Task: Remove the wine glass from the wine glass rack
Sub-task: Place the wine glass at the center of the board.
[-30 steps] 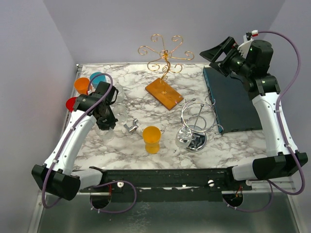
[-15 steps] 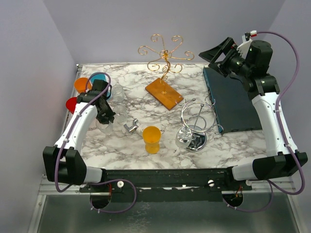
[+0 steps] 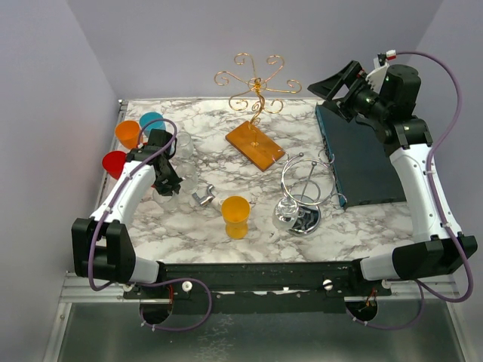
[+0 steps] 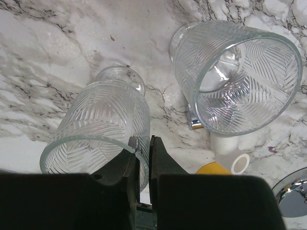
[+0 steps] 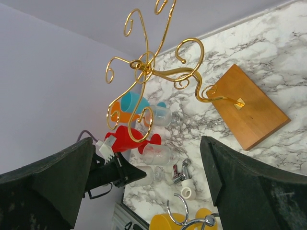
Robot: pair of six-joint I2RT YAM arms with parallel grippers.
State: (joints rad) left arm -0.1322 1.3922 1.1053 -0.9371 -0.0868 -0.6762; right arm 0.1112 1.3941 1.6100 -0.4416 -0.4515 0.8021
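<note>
- We are seeing the clear ribbed wine glass with its long axis running away from the left wrist camera. Its mouth is facing the lens and its small round foot is pointing away over the marble.
- The left gripper is clenching the glass's rim, with one finger inside and one outside.
- The glass is sitting over the left part of the white marble table, well apart from the gold curled-wire rack.
- A second clear ribbed glass is standing upright nearby, its mouth opening toward the lens. We are seeing only its own ribbed wall inside.
- The right gripper is hanging spread wide, gripping nothing, and facing the rack.
</note>
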